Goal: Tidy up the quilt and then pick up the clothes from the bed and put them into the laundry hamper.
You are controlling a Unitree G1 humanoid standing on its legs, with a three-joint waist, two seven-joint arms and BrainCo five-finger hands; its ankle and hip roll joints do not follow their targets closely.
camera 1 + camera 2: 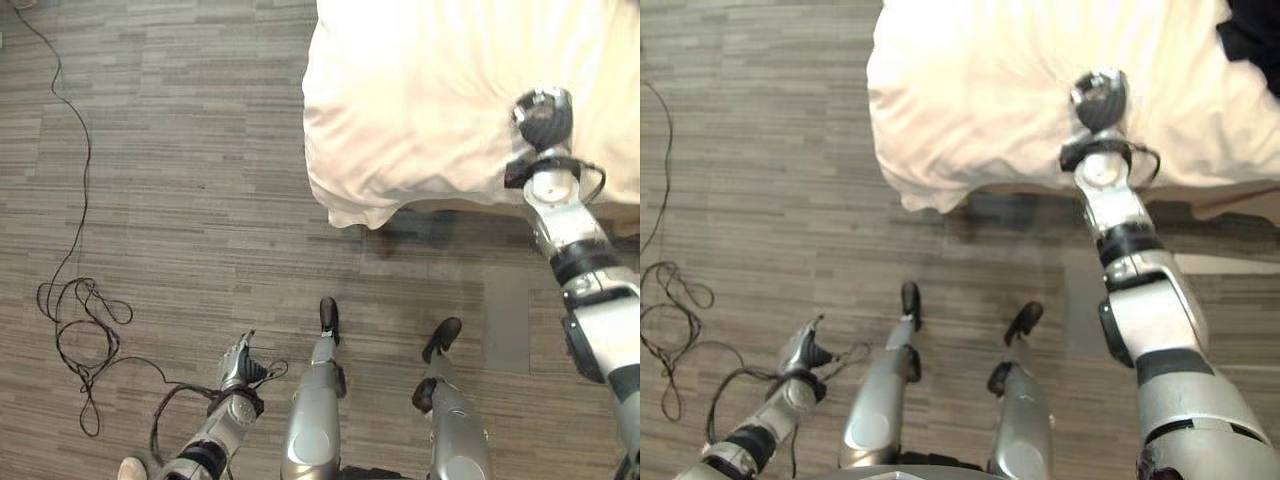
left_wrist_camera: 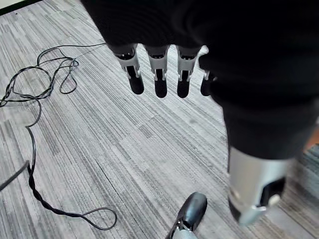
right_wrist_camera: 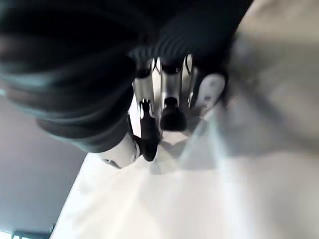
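Note:
The cream quilt (image 1: 430, 90) covers the bed at the upper right, and its corner hangs over the bed's near edge. My right hand (image 1: 543, 118) has closed on the quilt close to that edge. In the right wrist view its fingers (image 3: 167, 109) are curled into a raised fold of the quilt (image 3: 209, 199). A dark piece of clothing (image 1: 1252, 40) lies on the bed at the far right. My left hand (image 1: 237, 362) hangs low over the floor, away from the bed, with its fingers (image 2: 159, 79) straight and holding nothing.
Grey plank-pattern floor (image 1: 180, 180) stretches to the left of the bed and in front of it. The bed's lower edge (image 1: 1230, 205) shows beneath the quilt at the right.

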